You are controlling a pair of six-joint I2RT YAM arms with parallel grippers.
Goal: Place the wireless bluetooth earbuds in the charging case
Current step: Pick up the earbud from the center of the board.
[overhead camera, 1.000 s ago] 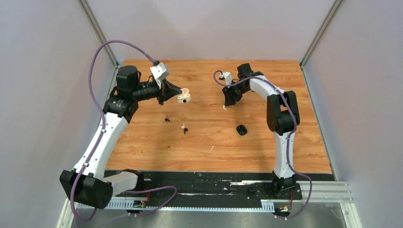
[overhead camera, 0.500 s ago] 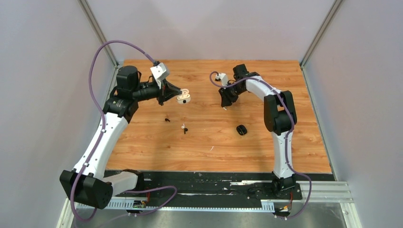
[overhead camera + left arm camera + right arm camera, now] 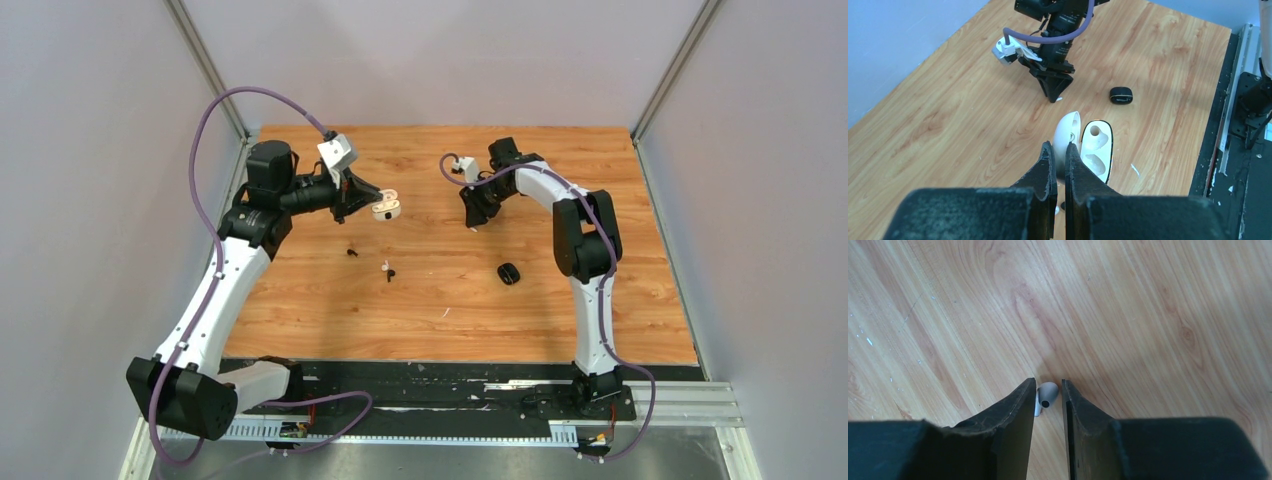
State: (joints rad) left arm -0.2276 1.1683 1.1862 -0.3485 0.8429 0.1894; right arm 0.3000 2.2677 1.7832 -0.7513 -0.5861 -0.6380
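Observation:
My left gripper point(image 3: 370, 205) is shut on the lid of an open white charging case point(image 3: 387, 207) and holds it above the table. In the left wrist view the case point(image 3: 1096, 150) shows two empty sockets just beyond the gripper point(image 3: 1058, 150). My right gripper point(image 3: 474, 222) points down at the table. In the right wrist view its narrowly open fingers point(image 3: 1048, 390) straddle a white earbud point(image 3: 1048, 391) lying on the wood. A black earbud point(image 3: 352, 251) lies alone at centre left. A white earbud point(image 3: 384, 265) and a black earbud point(image 3: 390, 275) lie together nearby.
A closed black charging case point(image 3: 509, 273) lies on the wooden table point(image 3: 620, 300) right of centre; it also shows in the left wrist view point(image 3: 1121, 95). Grey walls enclose the table on three sides.
My right gripper has shifted a little left and come down over the white earbud, which now sits between its fingers. My left gripper still holds the white case in nearly the same place.

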